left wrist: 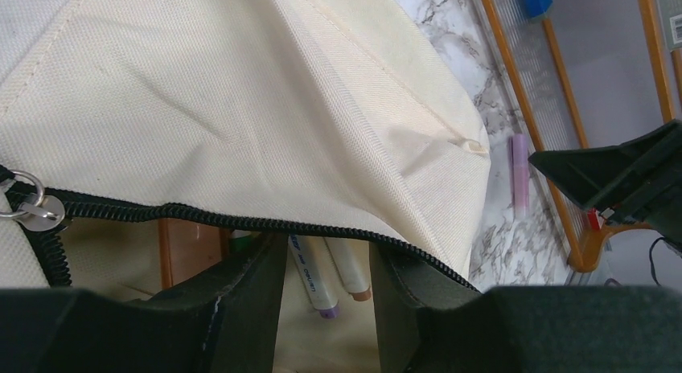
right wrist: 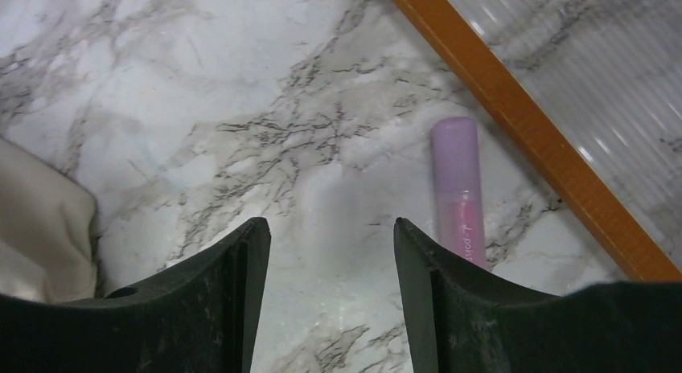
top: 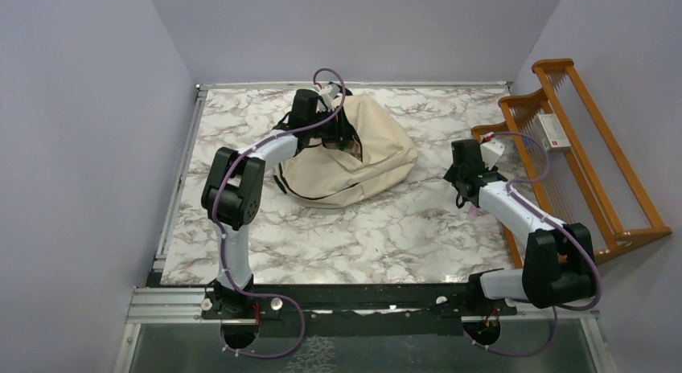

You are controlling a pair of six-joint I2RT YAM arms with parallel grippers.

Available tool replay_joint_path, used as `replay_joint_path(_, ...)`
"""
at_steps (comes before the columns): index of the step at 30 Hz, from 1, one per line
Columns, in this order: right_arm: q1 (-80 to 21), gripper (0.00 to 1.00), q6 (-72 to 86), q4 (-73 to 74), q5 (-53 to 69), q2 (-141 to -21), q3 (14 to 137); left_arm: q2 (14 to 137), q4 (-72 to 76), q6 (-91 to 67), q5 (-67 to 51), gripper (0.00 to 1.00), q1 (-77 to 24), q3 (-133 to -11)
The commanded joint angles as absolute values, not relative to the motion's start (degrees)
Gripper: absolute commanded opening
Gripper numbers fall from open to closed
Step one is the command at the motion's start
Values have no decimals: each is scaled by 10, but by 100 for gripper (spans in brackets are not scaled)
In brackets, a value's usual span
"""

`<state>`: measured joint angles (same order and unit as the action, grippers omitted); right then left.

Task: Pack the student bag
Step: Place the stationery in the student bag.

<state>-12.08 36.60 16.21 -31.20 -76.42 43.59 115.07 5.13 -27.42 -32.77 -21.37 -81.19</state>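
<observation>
The student bag (top: pixel 362 152), a beige backpack, lies at the back middle of the marble table. My left gripper (top: pixel 334 136) reaches into its mouth. In the left wrist view the left gripper (left wrist: pixel 326 248) has its jaws apart, tips tucked under the black zipper edge (left wrist: pixel 241 222), with nothing clamped between them. Two white markers (left wrist: pixel 318 280) lie deeper inside the bag. My right gripper (top: pixel 465 198) hovers open over bare marble, its jaws (right wrist: pixel 331 228) apart. A pink tube (right wrist: pixel 458 192) lies just right of its right finger, beside the rack.
A wooden rack (top: pixel 595 148) stands along the table's right edge, with a white box (top: pixel 555 132) on it. Its orange rail (right wrist: pixel 523 124) runs close behind the pink tube. A metal zipper pull (left wrist: pixel 36 208) hangs at the bag opening's left end.
</observation>
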Motion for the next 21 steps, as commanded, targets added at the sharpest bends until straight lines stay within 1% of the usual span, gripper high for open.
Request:
replay_joint_path(1,-91,63,410,170,-339,-750,416,1132,72,-278,-349,43,-210,-809)
replay_joint_path(8,-52,64,412,155,-327,-760,390,1129,70,-278,-350,43,-208,-809)
replay_joint_path(21,-15,59,406,135,-304,-762,360,1127,71,-278,-354,43,-208,-807)
